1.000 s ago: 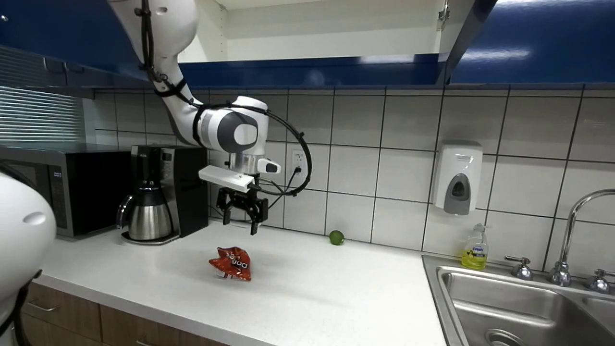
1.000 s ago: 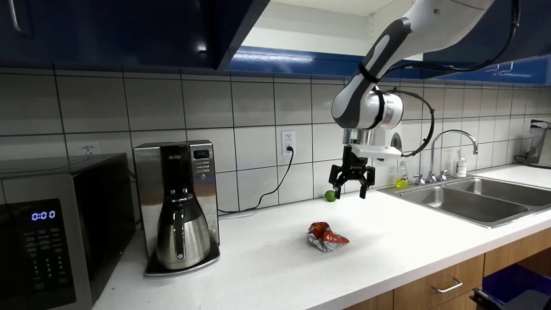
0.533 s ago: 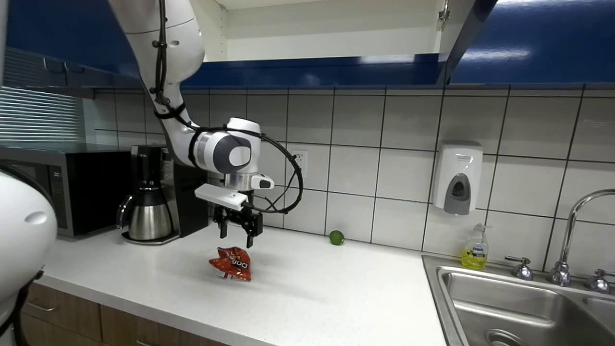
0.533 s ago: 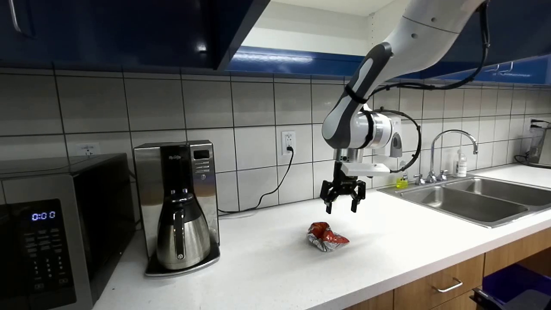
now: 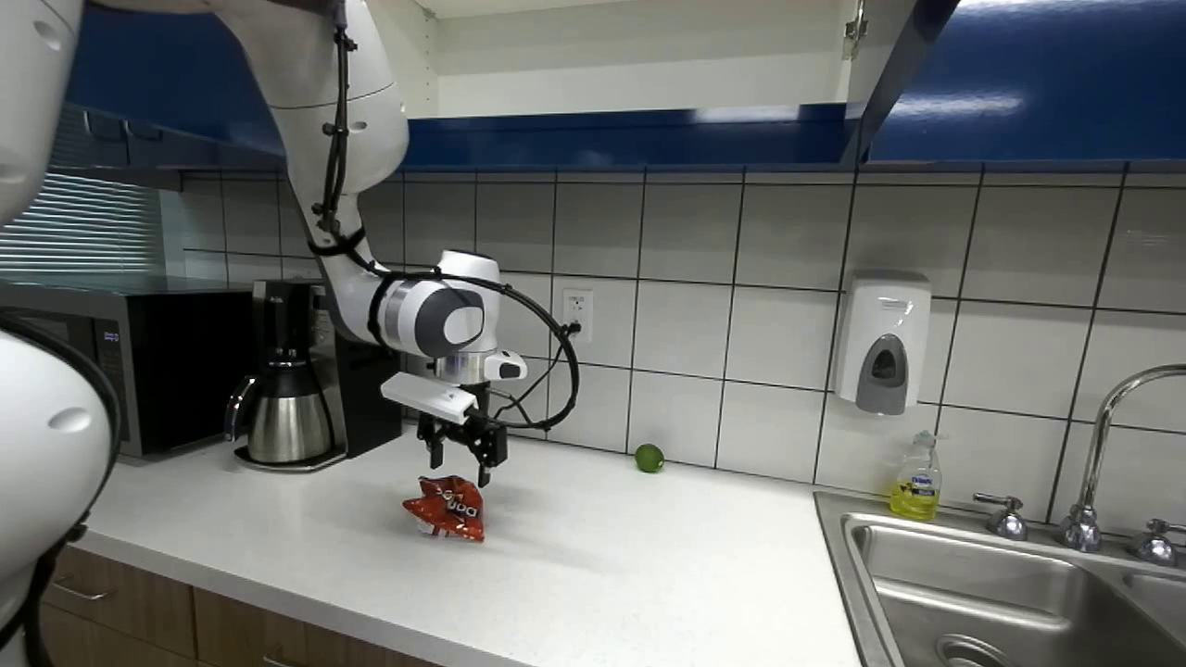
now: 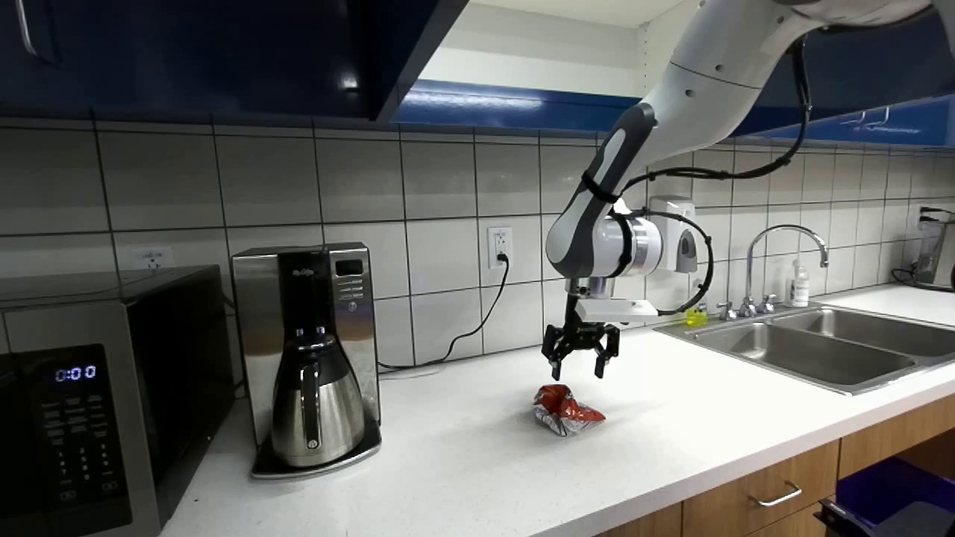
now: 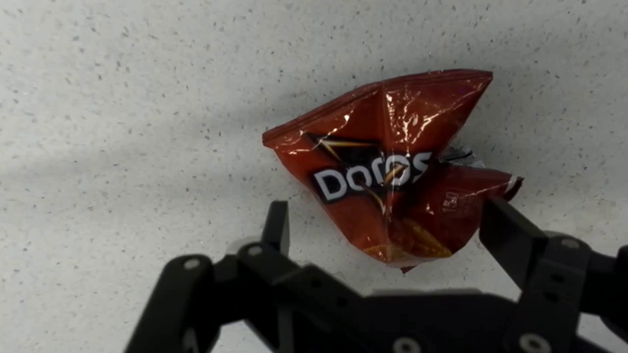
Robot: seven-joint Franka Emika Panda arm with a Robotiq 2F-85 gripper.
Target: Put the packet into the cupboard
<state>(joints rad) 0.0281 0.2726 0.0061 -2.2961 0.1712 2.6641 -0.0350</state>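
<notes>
Hanging above the counter [image 6: 462,477], the claw [image 6: 577,374] is spread wide, the crumpled red packet [image 7: 382,166] seen just below!

A narrow gap is free between the pincer [image 6: 577,371] and the packet [image 6: 567,410]; the cupboard [image 5: 639,60] stands open, but it obstructs nothing below.

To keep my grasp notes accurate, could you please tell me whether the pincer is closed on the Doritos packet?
No, in an exterior view the pincer hangs open above the packet.
</notes>
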